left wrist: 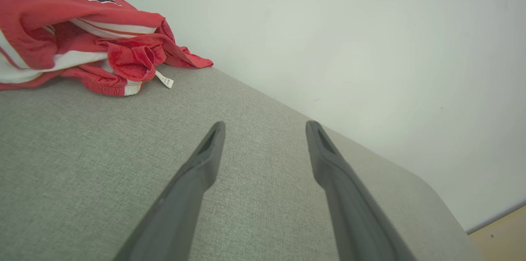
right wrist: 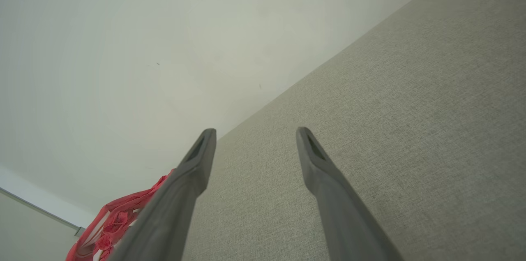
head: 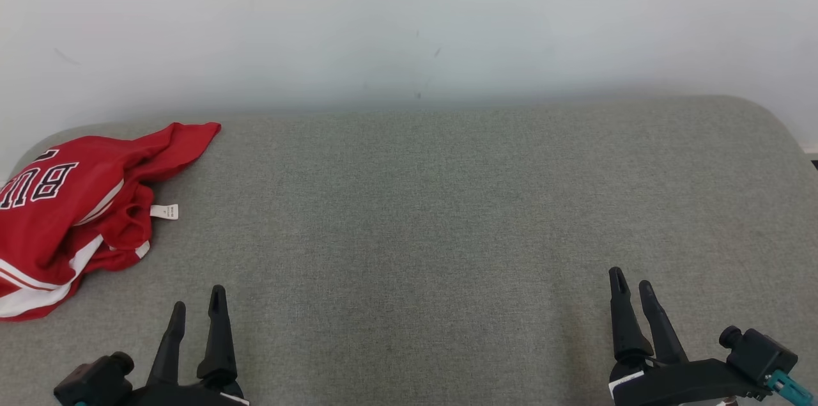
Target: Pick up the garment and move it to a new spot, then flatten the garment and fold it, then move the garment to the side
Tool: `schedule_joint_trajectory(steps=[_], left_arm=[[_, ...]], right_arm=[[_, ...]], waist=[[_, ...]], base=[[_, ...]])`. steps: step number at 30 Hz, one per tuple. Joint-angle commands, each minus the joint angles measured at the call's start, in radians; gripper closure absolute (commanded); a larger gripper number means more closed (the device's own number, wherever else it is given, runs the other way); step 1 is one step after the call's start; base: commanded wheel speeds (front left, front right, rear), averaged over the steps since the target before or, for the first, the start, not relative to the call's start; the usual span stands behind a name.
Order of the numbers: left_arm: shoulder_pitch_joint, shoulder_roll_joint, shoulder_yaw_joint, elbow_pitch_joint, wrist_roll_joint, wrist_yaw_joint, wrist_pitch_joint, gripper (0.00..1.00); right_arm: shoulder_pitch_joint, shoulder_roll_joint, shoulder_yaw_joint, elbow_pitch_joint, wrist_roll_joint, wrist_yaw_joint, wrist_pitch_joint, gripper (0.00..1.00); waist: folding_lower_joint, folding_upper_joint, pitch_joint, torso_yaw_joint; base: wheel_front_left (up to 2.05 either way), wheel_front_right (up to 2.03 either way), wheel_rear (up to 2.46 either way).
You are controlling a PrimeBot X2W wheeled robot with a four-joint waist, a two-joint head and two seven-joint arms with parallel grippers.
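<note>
In our head view the red jersey (head: 70, 214) lies crumpled at the left edge of the grey tabletop (head: 409, 214), lettering up. Our right wrist view catches its mesh (right wrist: 102, 228) at lower left. Left jaws and right jaws stand open, empty.

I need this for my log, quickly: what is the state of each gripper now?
Left gripper: open, holding nothing.
Right gripper: open, holding nothing.
</note>
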Motion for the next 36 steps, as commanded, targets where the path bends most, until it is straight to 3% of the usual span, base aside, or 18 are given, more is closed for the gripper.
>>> schedule_joint_trajectory(steps=[1, 23, 36], left_arm=[[0.006, 0.01, -0.001, -0.015, 0.028, -0.004, -0.011, 0.0], [0.031, 0.017, -0.004, -0.04, 0.252, 0.009, -0.07, 0.0], [0.049, 0.012, 0.007, -0.06, 0.362, -0.006, -0.099, 0.0]], right_arm=[[0.004, -0.001, 0.002, -0.015, -0.025, -0.001, -0.011, 0.0], [0.025, -0.001, 0.001, -0.034, -0.277, -0.001, -0.069, 0.0], [0.035, -0.001, -0.005, -0.048, -0.398, -0.002, -0.098, 0.0]], waist=[[0.0, -0.0001, 0.0, 0.0], [-0.0001, -0.0001, 0.002, 0.004], [-0.0001, -0.0001, 0.001, 0.008]], base=[[0.0, 0.0, 0.0], [0.0, 0.0, 0.0], [0.0, 0.0, 0.0]])
